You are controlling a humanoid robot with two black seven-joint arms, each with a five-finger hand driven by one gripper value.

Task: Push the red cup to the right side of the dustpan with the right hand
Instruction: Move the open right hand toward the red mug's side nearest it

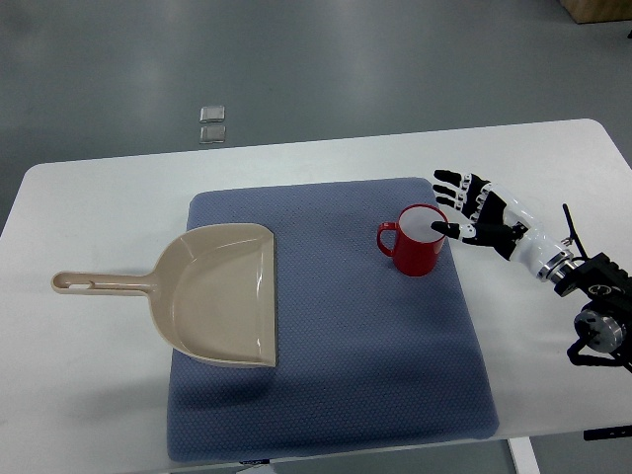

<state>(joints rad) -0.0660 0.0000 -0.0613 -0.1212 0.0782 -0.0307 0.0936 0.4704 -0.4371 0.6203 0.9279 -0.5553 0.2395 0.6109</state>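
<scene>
Top view: a white surface (99,395) carries a blue-grey mat (375,375) with a fine dotted weave and rounded corners. On the mat's left part lies a beige plastic dustpan (219,294), a smooth shallow scoop with its long thin handle reaching left over the bare surface. The red cup (418,240), glossy and cylindrical with a pale inside, stands upright on the mat's upper right part, well apart from the dustpan, its handle pointing left. The right hand (477,213), black and white, comes in from the right edge. Its fingers (451,181) are spread wide and hold nothing; the thumb tip lies at the cup's right rim.
</scene>
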